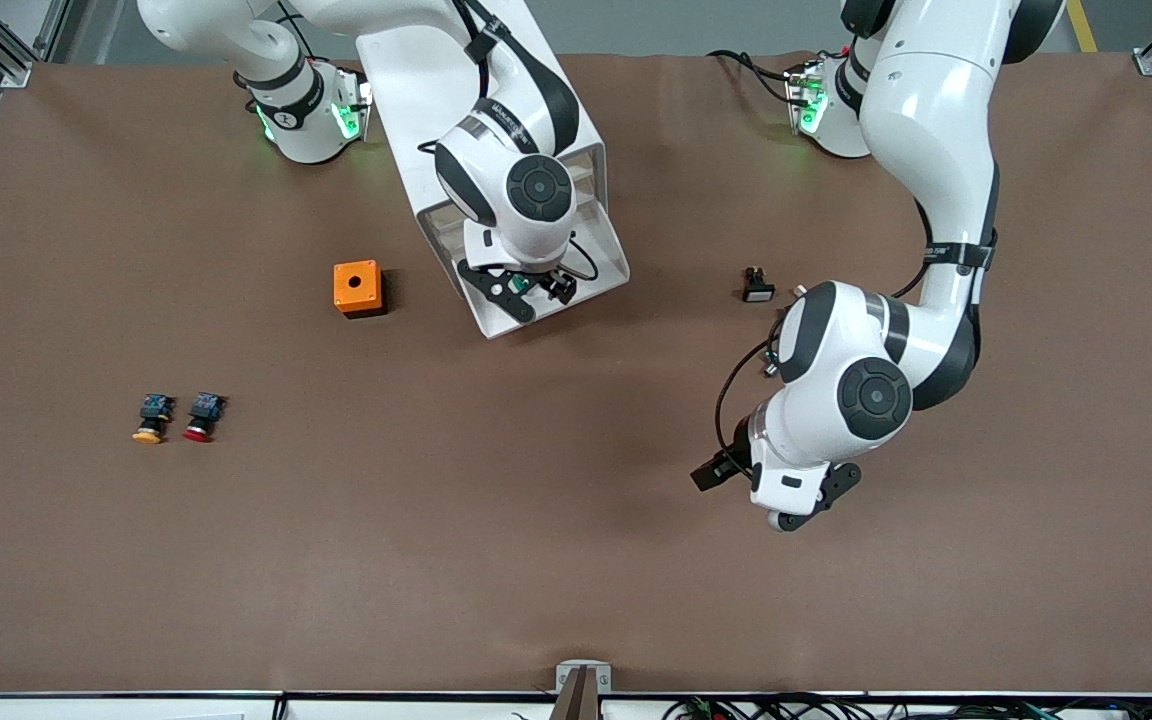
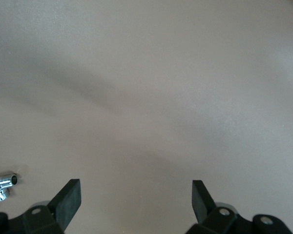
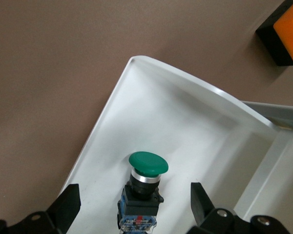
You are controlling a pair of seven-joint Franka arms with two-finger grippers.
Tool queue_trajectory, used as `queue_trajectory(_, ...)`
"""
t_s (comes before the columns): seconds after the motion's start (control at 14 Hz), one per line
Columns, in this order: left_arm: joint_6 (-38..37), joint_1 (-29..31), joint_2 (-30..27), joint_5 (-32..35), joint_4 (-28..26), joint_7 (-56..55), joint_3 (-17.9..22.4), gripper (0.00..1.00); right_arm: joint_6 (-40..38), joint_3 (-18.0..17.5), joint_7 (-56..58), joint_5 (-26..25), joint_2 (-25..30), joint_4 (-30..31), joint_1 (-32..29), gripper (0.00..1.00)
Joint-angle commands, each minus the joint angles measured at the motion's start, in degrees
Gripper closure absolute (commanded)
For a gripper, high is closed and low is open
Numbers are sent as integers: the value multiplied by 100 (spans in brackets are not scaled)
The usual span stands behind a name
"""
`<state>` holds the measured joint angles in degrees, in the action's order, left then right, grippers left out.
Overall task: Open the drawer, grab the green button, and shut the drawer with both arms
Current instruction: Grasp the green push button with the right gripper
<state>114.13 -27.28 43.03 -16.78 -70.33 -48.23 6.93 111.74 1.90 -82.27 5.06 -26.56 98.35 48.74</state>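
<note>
Green-capped push button with black body, blue back [image 3: 142, 192] lies lengthwise between spread right pincer [image 3: 136, 204] fingers in pulled-out shallow white plastic drawer [image 3: 112, 122]; left pincer [image 2: 136, 202] open, waiting over bare table

Glossy white plastic drawer [image 3: 185, 126]; matt brown table [image 1: 536, 520] covering.

A broad table covered in a matte brown sheet [image 1: 496, 560] carries everything here. A white boxy plastic cabinet [image 1: 536, 180] stands on it between the two arm bases, its pulled-out drawer pointing toward the front camera. Just beside the cabinet, toward the right arm's end, sits a small orange box with a round hole in its top [image 1: 357, 287]. Nearer the camera lie a yellow-capped push button [image 1: 150, 418] and a red-capped push button [image 1: 203, 417], side by side. Toward the left arm's end rests a small black-and-white part [image 1: 757, 286].
</note>
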Motion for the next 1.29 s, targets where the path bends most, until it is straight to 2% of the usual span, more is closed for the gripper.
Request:
queue_trajectory(0.0,74,-84,-31,78,-68,95,28,0,102,38,-298,4,-156,-44,154,0)
queue_trajectory(0.93,83,-172,13,60,-77,86,28,0,217,38,-598,4,-315,-35,373,0)
queue_trajectory(1.15,83,-163,13,52,-77,95,19,0,181,38,-598,4,-315,-35,382,24)
queue_trajectory(1.22,83,-155,13,34,-77,95,19,0,190,38,-589,4,-315,-35,382,41)
